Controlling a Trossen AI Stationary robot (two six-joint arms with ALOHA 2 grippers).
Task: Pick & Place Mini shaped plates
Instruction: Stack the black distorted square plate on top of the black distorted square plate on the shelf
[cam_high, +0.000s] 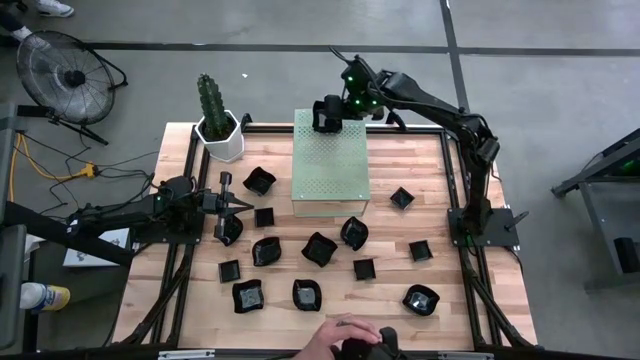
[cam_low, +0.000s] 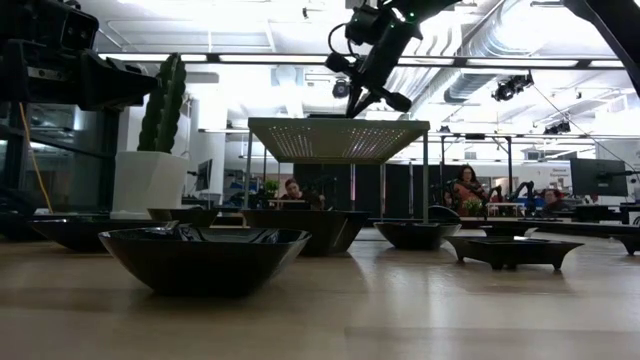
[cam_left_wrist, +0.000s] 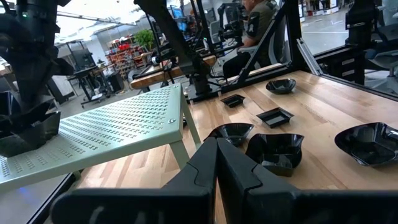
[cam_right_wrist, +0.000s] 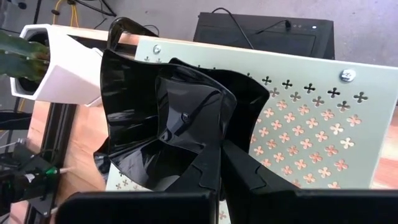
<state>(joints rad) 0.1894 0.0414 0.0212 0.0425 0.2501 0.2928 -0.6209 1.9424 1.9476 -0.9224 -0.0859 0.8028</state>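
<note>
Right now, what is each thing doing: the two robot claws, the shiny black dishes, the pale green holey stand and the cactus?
Right gripper: shut on a glossy black wavy dish, above the stand's far edge.
Left gripper: shut, empty, over the table's left side.
Other glossy black dishes: most resting on the wooden table.
Pale green perforated stand: upright.
Green cactus in white pot: upright.

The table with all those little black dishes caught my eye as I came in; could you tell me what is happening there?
The right gripper is shut on a wavy black plate, holding it over the far end of the pale green perforated stand. The left gripper is shut and empty, well above the table's left side, with most of the other black plates spread across the wooden table. A white cactus pot stands at the far left corner, and a person's hand shows at the near edge.
</note>
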